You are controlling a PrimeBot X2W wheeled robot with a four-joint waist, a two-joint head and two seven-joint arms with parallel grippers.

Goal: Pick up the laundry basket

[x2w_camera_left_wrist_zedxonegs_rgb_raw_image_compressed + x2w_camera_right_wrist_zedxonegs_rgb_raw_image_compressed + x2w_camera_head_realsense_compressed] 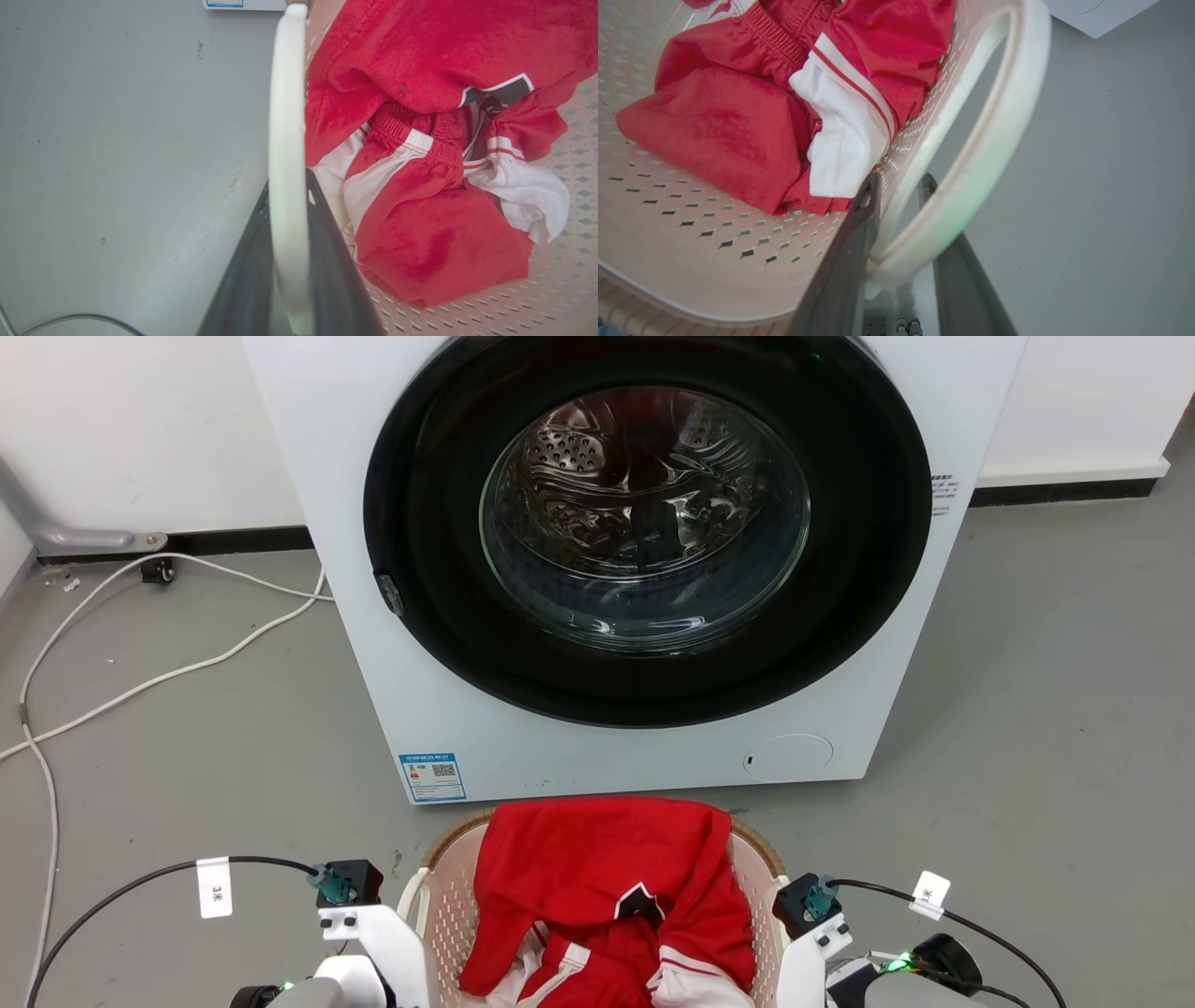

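Observation:
The laundry basket (446,907), pale pink-beige and perforated with a brown woven rim, sits on the floor just in front of the washing machine and holds red and white clothes (597,873). My left gripper (288,186) is shut on its white left handle (286,116), one dark finger on each side of the band. My right gripper (899,182) is shut on the white right handle (1008,116), which loops between its fingers. In the head view my two white wrists flank the basket, and the fingertips are hidden below them.
The white washing machine (317,476), its round door shut, stands close behind the basket. White cables (140,681) trail over the grey floor at the left. Bare grey floor (1046,728) lies to the right.

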